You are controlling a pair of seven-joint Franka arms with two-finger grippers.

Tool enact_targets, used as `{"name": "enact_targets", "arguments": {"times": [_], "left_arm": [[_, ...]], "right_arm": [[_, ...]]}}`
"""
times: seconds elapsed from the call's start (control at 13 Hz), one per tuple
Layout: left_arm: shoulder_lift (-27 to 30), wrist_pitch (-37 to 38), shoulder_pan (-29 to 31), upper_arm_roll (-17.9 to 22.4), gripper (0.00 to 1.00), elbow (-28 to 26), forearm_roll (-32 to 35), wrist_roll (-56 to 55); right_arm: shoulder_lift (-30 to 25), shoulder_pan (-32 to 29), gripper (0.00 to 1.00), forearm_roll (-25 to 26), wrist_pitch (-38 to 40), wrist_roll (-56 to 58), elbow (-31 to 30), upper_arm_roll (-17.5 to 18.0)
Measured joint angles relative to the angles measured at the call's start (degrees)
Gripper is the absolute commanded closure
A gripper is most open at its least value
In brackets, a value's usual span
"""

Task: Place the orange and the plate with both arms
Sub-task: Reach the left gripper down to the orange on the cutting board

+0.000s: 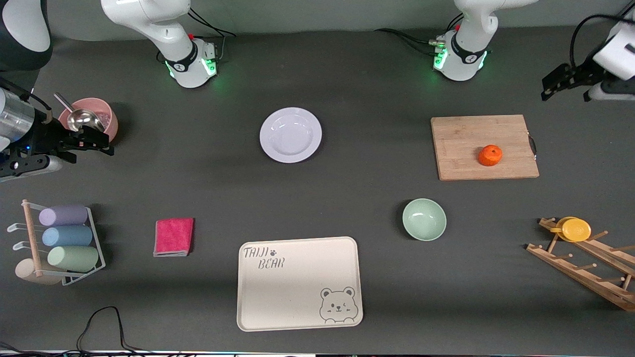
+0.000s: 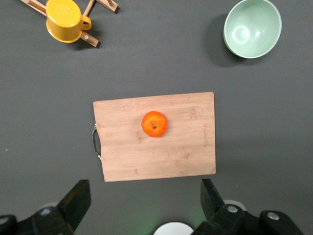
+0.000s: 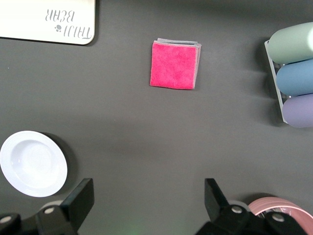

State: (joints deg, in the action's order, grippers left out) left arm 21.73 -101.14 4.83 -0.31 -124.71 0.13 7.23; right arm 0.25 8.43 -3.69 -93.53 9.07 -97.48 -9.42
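Observation:
The orange (image 1: pixel 490 155) lies on a wooden cutting board (image 1: pixel 483 147) toward the left arm's end of the table. It also shows in the left wrist view (image 2: pixel 154 124). The pale plate (image 1: pixel 290 134) lies flat mid-table, farther from the front camera than the cream tray, and shows in the right wrist view (image 3: pixel 33 163). My left gripper (image 1: pixel 549 87) is open and empty, up over the table end beside the board; its own view (image 2: pixel 145 196) shows it too. My right gripper (image 1: pixel 105 144) is open and empty, up beside a pink bowl; its own view (image 3: pixel 149 198) shows it too.
A cream bear tray (image 1: pixel 299 282) and a mint bowl (image 1: pixel 424 219) lie nearer the front camera. A pink cloth (image 1: pixel 173 236) and a rack of cups (image 1: pixel 64 243) sit toward the right arm's end. A pink bowl with a ladle (image 1: pixel 92 119) and a wooden rack with a yellow cup (image 1: pixel 575 229) stand at the ends.

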Motion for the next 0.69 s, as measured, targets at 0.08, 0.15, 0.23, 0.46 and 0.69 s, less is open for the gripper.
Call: {"name": "enact_targets", "arguments": {"times": [0.08,0.15,0.23,0.46,0.69], "left_arm": [[-1.15,-3.85,0.0,0.01,0.0,-2.61,0.08,0.0],[-2.28,-8.7,0.0,0.0,0.0,-5.89,0.15,0.0],[-3.36,-13.98,0.0,0.01,0.0,-9.5,0.19,0.0],[-6.85,-27.86,0.01,0.02,0.0,-18.62,0.32,0.02],[-11.09,-39.19,0.43,0.08,0.0,-24.43,0.98,0.02]], "right_arm": [[0.0,0.0,0.0,0.0,-0.02,0.0,0.02,0.0],[-0.01,0.0,0.0,0.0,-0.03,0.0,0.04,0.0],[-0.03,0.0,0.0,0.0,-0.06,0.0,0.11,0.0],[-0.14,-0.02,0.0,0.02,0.2,0.01,0.22,-0.13],[-0.16,-0.06,0.0,0.08,1.01,0.01,0.21,-1.17]]}}
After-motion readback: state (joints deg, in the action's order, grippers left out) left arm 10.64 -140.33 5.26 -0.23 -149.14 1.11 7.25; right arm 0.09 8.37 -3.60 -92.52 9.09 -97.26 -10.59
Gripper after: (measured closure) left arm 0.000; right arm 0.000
